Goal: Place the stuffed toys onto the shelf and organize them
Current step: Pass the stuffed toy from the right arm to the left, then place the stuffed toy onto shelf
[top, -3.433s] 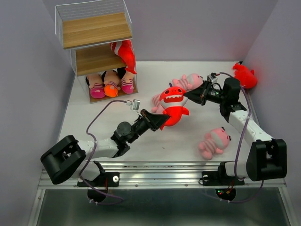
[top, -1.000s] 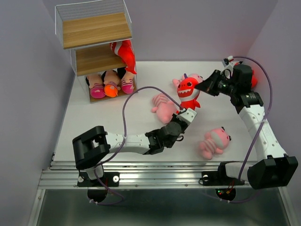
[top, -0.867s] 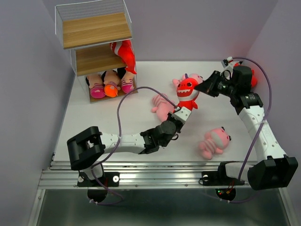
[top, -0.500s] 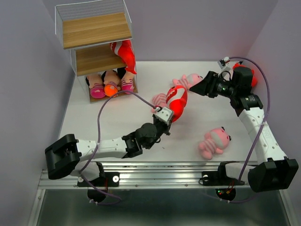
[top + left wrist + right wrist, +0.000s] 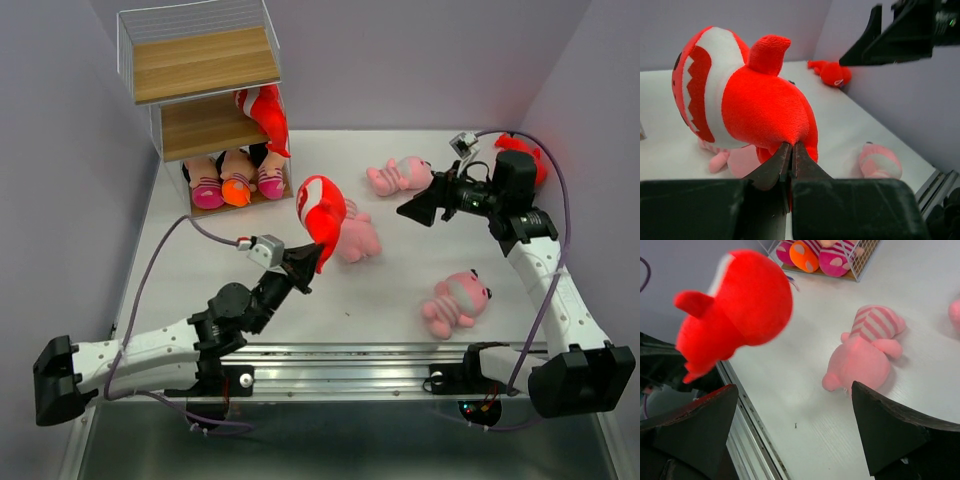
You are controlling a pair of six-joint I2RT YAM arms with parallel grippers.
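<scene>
Left end effector (image 5: pixel 791 146): closed, pinching a small fold of plush at the tail end of a shark (image 5: pixel 322 207), which hung clear above the worktop (image 5: pixel 200 250).
Right end effector (image 5: pixel 794 387): jaws spread wide, empty, facing the shark from the right and apart from it.
Key relation: the shelf (image 5: pixel 200 62) stood to the far left of the held shark, near it. The left arm was the nearer one; the right arm was well apart from the shelf.
Long axis: ran from the pinch up to the head, tilted toward the shelf, with the toothed mouth on the shelf side.
Shelf stock: three dolls (image 5: pixel 235 180) side by side on the bottom tier; a second shark (image 5: pixel 265 112) at the right end of the middle tier, the rest of that board bare; top board bare.
Loose stock: three pink animals, one (image 5: pixel 352 235) just beside and below the held shark, one (image 5: pixel 398 175) near the right end effector, one (image 5: pixel 455 300) toward the near edge; a third shark (image 5: pixel 520 155) at the far right.
Materials: sharks of dense red fleece, rounded, with a stubby fin and white felt teeth; shelf of smooth pale wood boards in thin white wire.
Handling, judged: soft and light; a tail-end pinch would probably let it swing, so it should enter the middle tier head first.
</scene>
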